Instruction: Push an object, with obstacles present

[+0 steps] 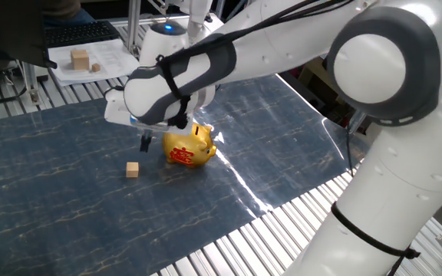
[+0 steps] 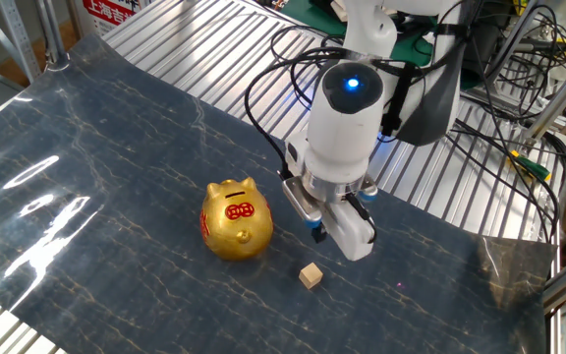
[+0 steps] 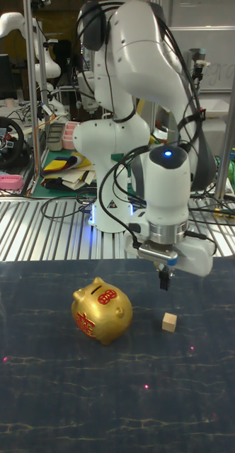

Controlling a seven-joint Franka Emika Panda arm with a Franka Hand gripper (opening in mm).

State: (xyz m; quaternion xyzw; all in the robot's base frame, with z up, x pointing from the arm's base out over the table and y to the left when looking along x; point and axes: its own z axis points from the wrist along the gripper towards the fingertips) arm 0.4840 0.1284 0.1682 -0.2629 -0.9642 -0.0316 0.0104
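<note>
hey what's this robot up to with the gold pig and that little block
A Franka arm hangs its gripper low over the dark blue mat, between the gold piggy bank and the tiny wooden cube. It touches neither; the fingers look closed with nothing held. The cube sits alone on the mat, apart from the pig. It looks set to push the cube while keeping off the pig.

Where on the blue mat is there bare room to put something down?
The blue marbled mat lies bare left of the shiny gold piggy bank and along the near edge. It is also bare between the pig and the tiny tan wooden cube, beneath the pincer.
</note>
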